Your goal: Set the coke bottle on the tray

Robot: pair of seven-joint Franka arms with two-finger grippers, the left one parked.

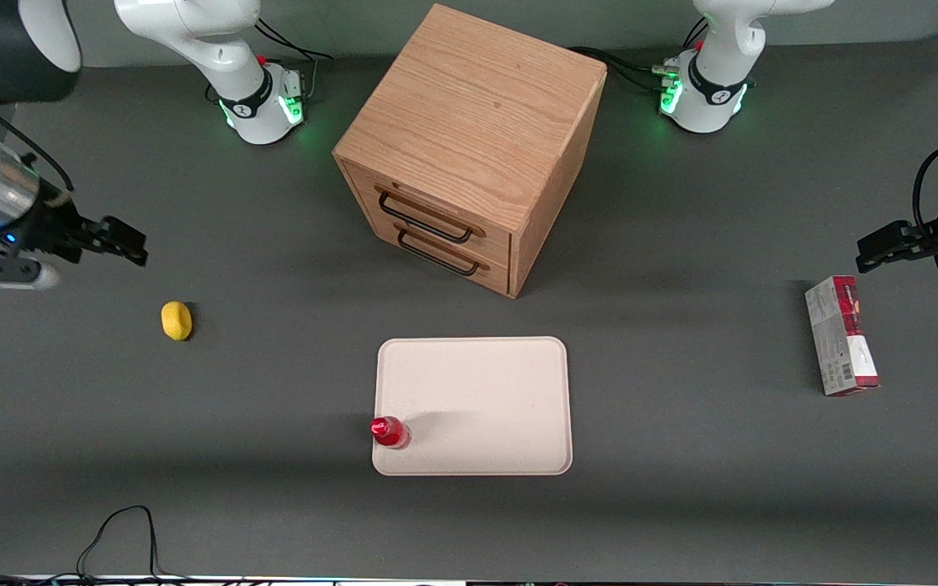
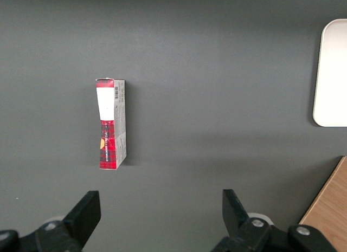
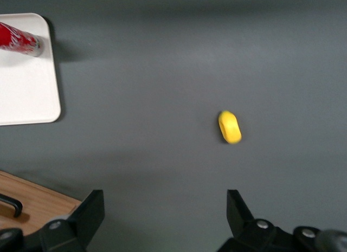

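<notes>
The small red coke bottle (image 1: 390,432) stands upright on the pale beige tray (image 1: 485,391), at the tray's corner nearest the front camera on the working arm's side. It also shows in the right wrist view (image 3: 19,39), on the tray's corner (image 3: 30,95). My right gripper (image 1: 123,242) is open and empty, high above the table toward the working arm's end, well away from the tray. In the right wrist view its fingers spread wide around bare table (image 3: 165,206).
A yellow lemon (image 1: 177,320) lies on the table near the gripper, also in the right wrist view (image 3: 230,127). A wooden drawer cabinet (image 1: 469,146) stands farther from the front camera than the tray. A red-and-grey carton (image 1: 842,334) lies toward the parked arm's end.
</notes>
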